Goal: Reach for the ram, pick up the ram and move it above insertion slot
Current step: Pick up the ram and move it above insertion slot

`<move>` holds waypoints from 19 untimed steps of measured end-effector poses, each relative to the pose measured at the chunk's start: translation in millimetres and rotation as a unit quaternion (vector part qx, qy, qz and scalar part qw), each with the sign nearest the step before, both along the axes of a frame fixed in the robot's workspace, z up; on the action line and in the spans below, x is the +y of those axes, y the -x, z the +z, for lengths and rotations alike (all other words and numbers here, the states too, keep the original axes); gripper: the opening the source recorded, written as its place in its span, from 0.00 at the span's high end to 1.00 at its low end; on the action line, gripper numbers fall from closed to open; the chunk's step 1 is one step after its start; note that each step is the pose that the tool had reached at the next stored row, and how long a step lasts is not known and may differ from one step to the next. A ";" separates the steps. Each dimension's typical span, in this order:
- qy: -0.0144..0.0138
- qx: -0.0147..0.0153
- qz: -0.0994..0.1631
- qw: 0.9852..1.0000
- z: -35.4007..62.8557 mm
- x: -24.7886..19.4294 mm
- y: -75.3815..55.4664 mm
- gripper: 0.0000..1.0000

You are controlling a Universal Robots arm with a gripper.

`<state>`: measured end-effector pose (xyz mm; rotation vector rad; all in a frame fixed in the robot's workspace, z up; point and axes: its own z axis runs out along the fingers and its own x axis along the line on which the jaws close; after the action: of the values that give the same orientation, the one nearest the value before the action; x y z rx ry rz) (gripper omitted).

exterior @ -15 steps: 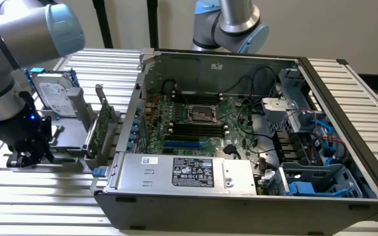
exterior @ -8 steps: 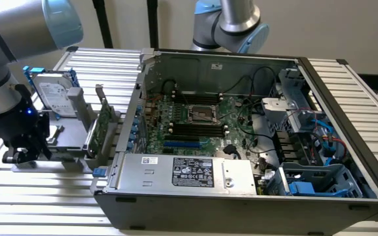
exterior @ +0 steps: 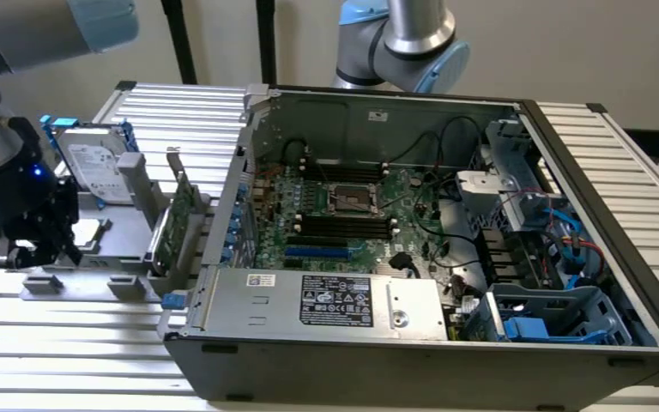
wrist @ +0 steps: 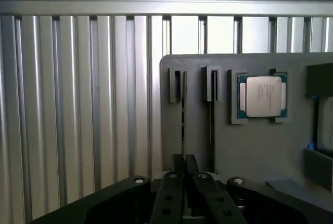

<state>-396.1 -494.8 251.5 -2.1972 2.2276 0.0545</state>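
Observation:
The ram [wrist: 183, 110] is seen edge-on as a thin stick held above a groove of the grey holder [wrist: 250, 146]. My gripper [wrist: 184, 157] is shut on the ram's near end, with both black fingers pressed against its sides. A second thin stick [wrist: 212, 122] stands in the neighbouring groove. In the exterior view my gripper [exterior: 34, 251] hangs low over the holder [exterior: 123, 225] at that view's left, outside the computer case. The insertion slot [exterior: 347, 225] is one of several parallel black sockets on the motherboard inside the open case, well away from the gripper.
A processor chip [wrist: 263, 95] sits in a recess of the holder. A hard drive [exterior: 92, 163] and a larger green card [exterior: 181, 215] stand on the holder. The case wall [exterior: 232, 206] lies between holder and motherboard. A shorter blue slot [exterior: 316, 252] lies beside the black sockets.

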 end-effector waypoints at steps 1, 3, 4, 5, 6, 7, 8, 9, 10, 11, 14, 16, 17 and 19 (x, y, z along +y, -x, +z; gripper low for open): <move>0.000 0.000 0.000 1.000 4.5 0.0 -0.8 0.86; 0.000 0.000 0.000 1.000 13.9 -0.1 -3.4 0.86; 0.000 0.000 0.000 1.000 18.4 -0.1 -5.1 0.86; 0.000 0.000 0.000 1.000 22.9 -0.1 -7.0 0.86; 0.000 0.000 0.000 1.000 27.4 -0.2 -9.2 0.86; 0.000 0.000 0.000 1.000 31.9 -0.2 -11.6 0.86; 0.000 0.001 0.000 1.000 36.4 -0.3 -14.1 0.86; 0.000 0.001 0.000 1.000 40.9 -0.3 -16.9 0.86; 0.000 0.001 0.000 1.000 45.4 -0.3 -19.8 0.86; 0.000 0.001 0.000 1.000 49.8 -0.4 -23.0 0.86; 0.000 0.001 0.000 1.000 63.7 -0.5 -34.4 0.86; 0.000 0.002 0.000 1.000 72.8 -0.8 -43.3 0.86; -0.001 0.002 0.000 1.000 77.3 -0.9 -47.7 0.86; -0.002 0.002 0.000 1.000 86.2 -1.1 -56.7 0.86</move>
<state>-339.4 -495.9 337.8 -2.1969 2.2284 0.0639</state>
